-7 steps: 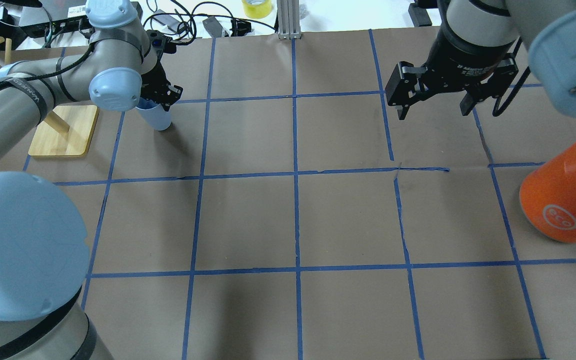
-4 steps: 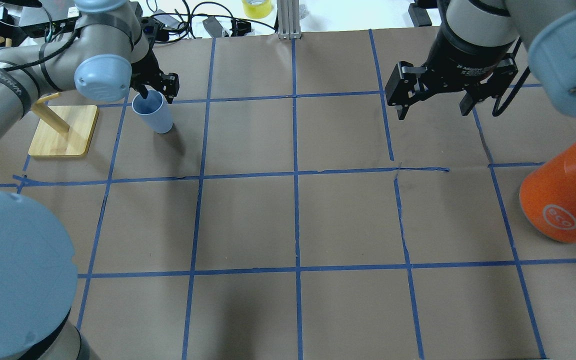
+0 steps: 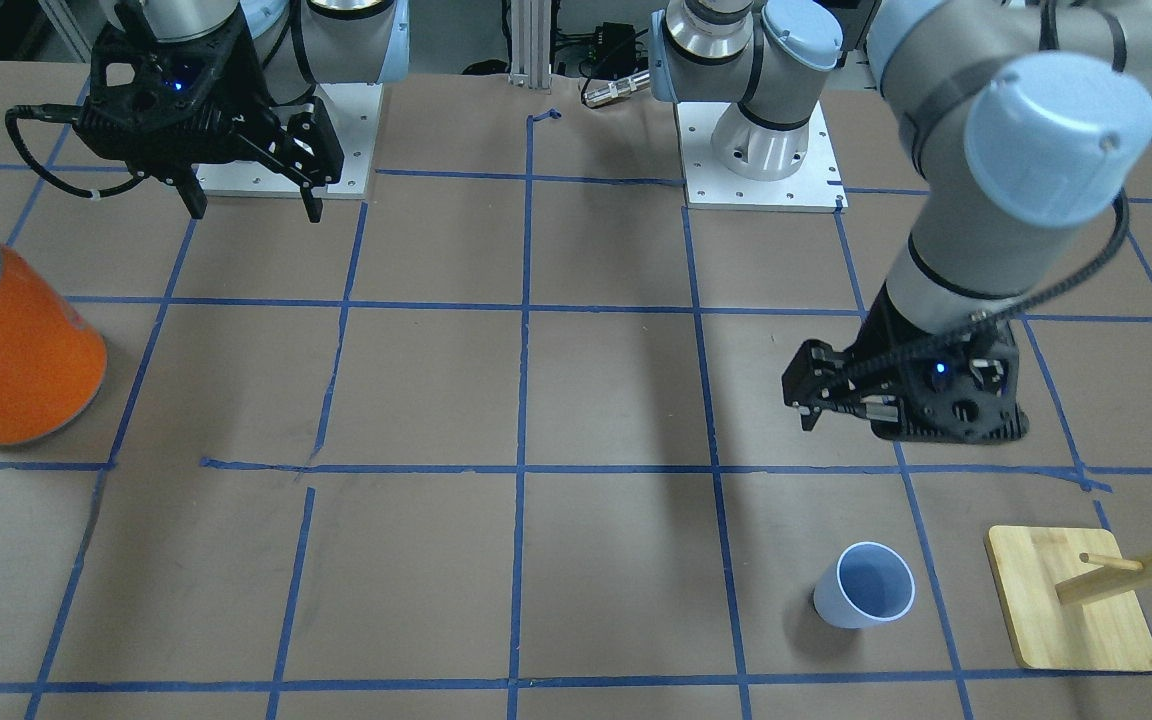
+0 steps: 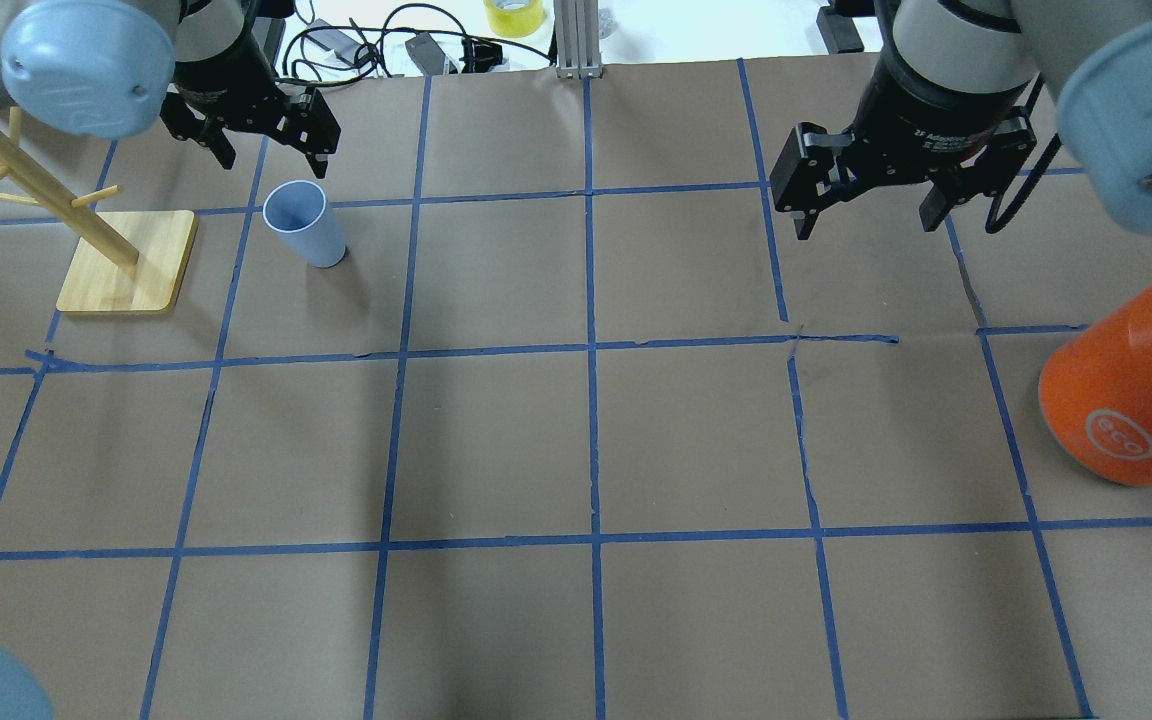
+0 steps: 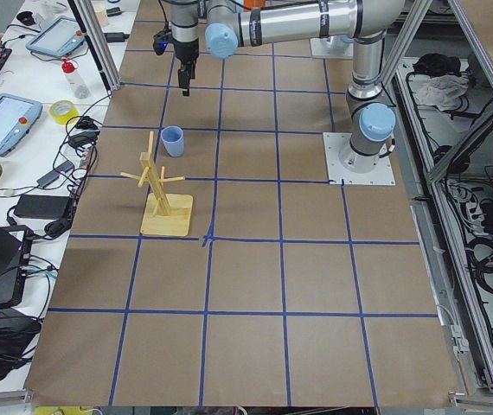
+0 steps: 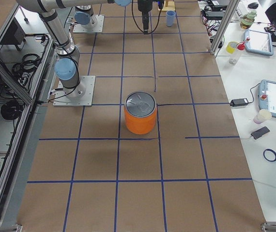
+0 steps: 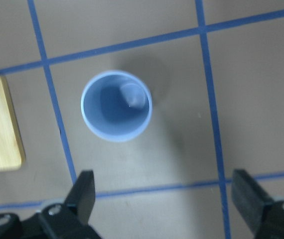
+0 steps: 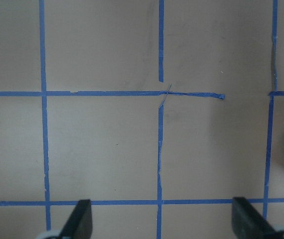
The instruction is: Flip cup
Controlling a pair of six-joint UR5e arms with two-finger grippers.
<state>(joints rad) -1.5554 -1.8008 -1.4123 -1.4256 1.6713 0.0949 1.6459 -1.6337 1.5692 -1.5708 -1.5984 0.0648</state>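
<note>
The cup (image 4: 304, 225) is a small pale blue tumbler standing upright, mouth up, on the brown table, free of both grippers. It also shows in the front view (image 3: 864, 585) and from straight above in the left wrist view (image 7: 116, 106). My left gripper (image 4: 271, 150) is open and empty, raised above the table just beyond the cup; its fingertips (image 7: 84, 191) frame the bottom of the wrist view. My right gripper (image 4: 868, 215) is open and empty, hovering over bare table at the far right, far from the cup.
A wooden peg stand (image 4: 126, 260) sits just left of the cup. A big orange can (image 4: 1126, 400) with a silver lid stands at the right edge. Cables and a yellow tape roll (image 4: 513, 15) lie beyond the table's far edge.
My left gripper has let go of the cup's rim and pulled up and away toward the far edge. The cup stays upright in place. The right arm has not moved.
</note>
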